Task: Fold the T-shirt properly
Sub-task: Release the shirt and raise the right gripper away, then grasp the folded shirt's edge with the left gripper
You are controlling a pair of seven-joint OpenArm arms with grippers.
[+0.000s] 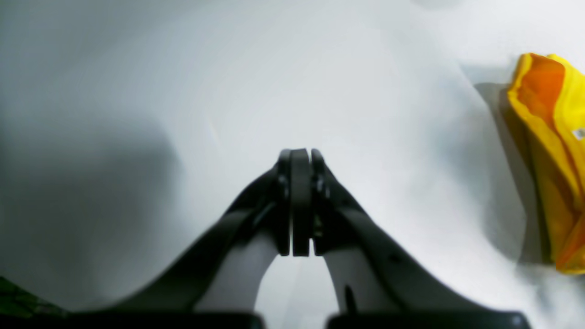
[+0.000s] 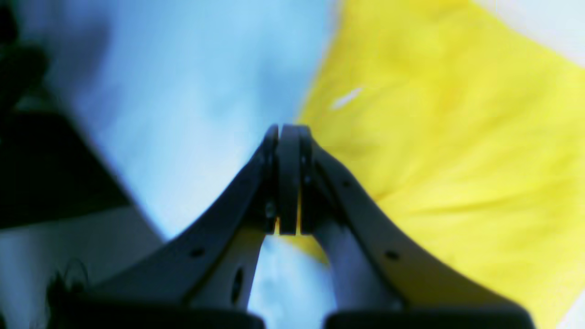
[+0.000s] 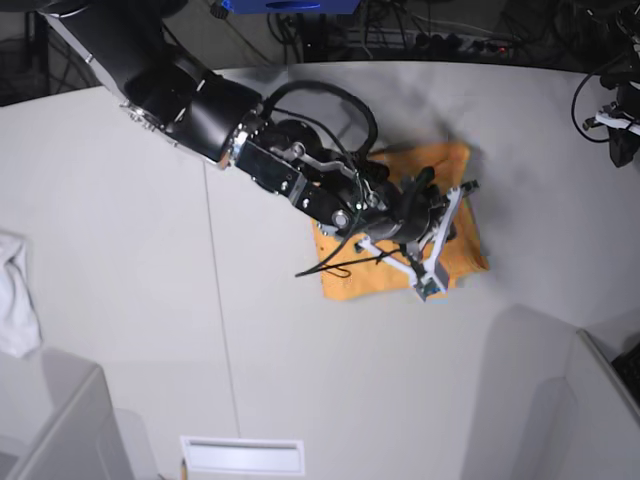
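Note:
The T-shirt point(image 3: 352, 278) lies folded into a compact orange rectangle in the middle of the white table point(image 3: 150, 200). My right arm reaches over it from the upper left. The right gripper point(image 3: 426, 287) hangs above the shirt's lower right edge. In the right wrist view this gripper point(image 2: 288, 130) is shut with nothing between its pads, and the yellow-looking T-shirt point(image 2: 448, 137) fills the right half. The left gripper point(image 1: 299, 153) is shut over bare table, well apart from the T-shirt's edge point(image 1: 548, 151) at the far right.
A small white cloth point(image 3: 15, 295) lies at the table's left edge. Grey box walls stand at the lower left point(image 3: 50, 420) and lower right point(image 3: 590, 400). A white slot point(image 3: 240, 456) sits at the front edge. Cables point(image 3: 330, 100) loop from the right arm.

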